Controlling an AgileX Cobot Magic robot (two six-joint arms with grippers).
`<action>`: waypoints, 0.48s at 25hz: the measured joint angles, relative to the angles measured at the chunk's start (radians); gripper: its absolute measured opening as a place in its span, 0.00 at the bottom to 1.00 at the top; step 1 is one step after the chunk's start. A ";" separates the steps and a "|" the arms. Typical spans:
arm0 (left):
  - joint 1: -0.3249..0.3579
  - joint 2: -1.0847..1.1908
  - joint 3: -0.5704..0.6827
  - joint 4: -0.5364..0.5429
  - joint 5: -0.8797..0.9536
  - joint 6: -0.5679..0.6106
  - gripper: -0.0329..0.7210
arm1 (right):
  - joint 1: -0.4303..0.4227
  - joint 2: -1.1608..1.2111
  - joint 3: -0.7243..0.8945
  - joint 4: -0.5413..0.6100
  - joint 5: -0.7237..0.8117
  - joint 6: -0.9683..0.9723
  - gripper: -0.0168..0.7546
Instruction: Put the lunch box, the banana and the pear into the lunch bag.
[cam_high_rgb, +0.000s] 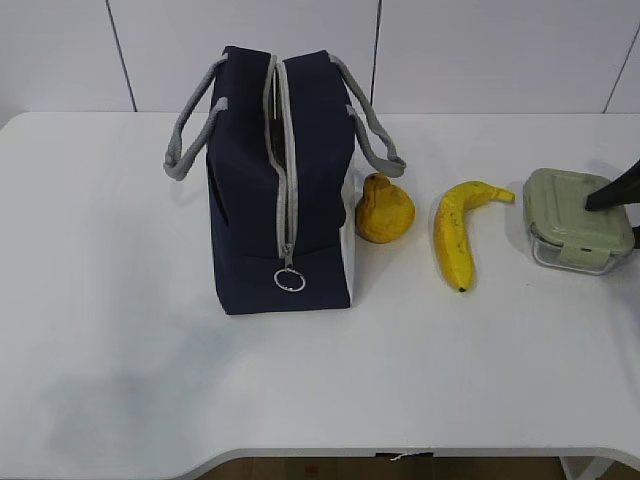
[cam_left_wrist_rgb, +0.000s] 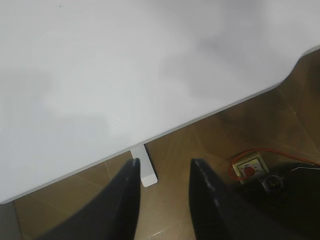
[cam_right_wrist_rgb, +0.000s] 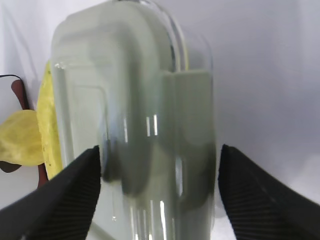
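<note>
1. The right gripper (cam_right_wrist_rgb: 159, 195) had its jaws spread wide around the lunch box (cam_right_wrist_rgb: 135, 120), one on each side. From the wrist view I couldn't tell whether they were touching it.
2. The box sat at the table's (cam_high_rgb: 120, 330) 3 o'clock edge. It's rigid, clear-walled and probably slick, so I'd squeeze the flat sides below the green lid, not the clips.
3. At the box's 9 o'clock was the banana (cam_high_rgb: 456, 232), then the pear (cam_high_rgb: 384, 209) touching the lunch bag (cam_high_rgb: 283, 180). Both fruits bruise easily, so go gentle.
4. The bag stood upright, zipper mostly undone.
5. The left gripper (cam_left_wrist_rgb: 162, 172) hung partly open and empty past the table's edge.
</note>
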 joint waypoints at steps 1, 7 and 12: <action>0.000 0.000 0.000 0.000 0.000 0.000 0.39 | 0.000 0.000 0.000 0.005 0.000 -0.002 0.77; 0.000 0.000 0.000 0.000 0.000 0.000 0.39 | 0.000 0.027 -0.004 0.036 0.014 -0.009 0.77; 0.000 0.000 0.000 0.000 0.000 0.000 0.39 | 0.000 0.031 -0.005 0.047 0.020 -0.010 0.75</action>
